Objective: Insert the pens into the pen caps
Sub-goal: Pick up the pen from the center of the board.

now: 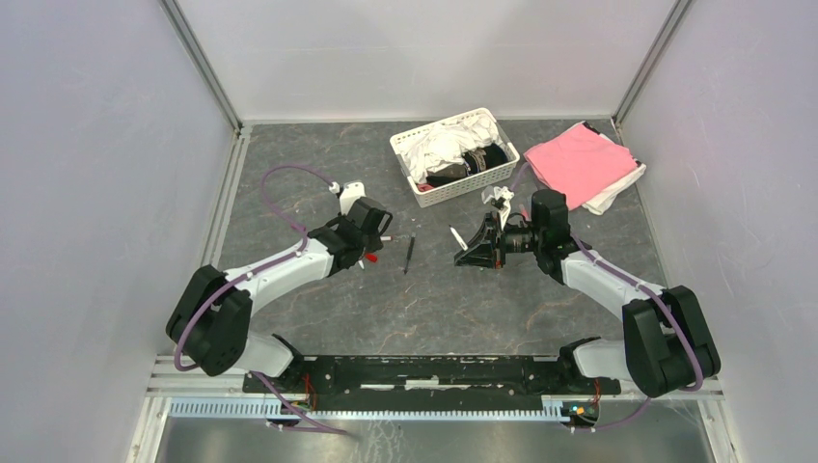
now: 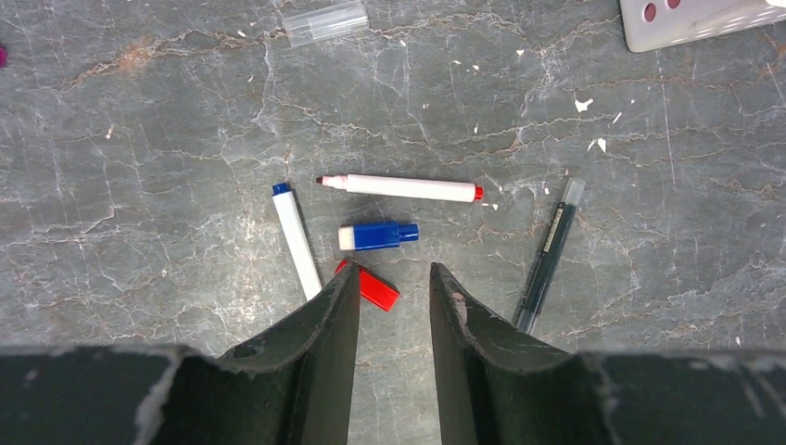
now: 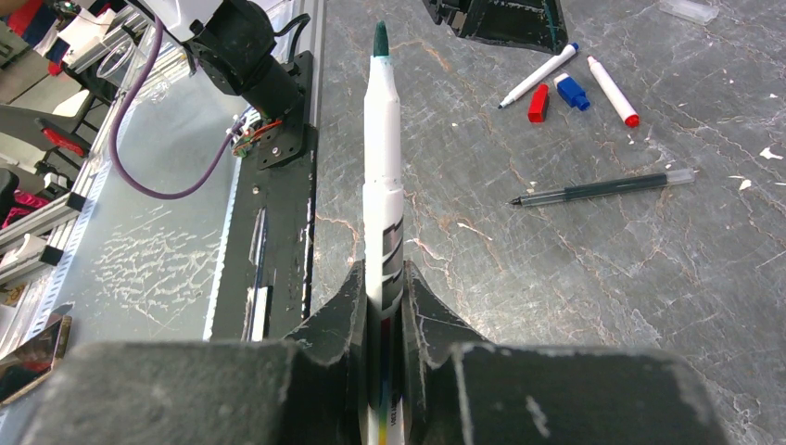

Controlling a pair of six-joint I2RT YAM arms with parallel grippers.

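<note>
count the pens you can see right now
4: white blue-ended marker, white red-ended marker and slim dark pen lying on the grey table; green-tipped white marker in the right end effector. More may be hidden.

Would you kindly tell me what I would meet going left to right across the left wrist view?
Blue-ended pen → blue cap → dark pen → basket. Red pen and red cap overlap the blue cap sideways, so omitted.
</note>
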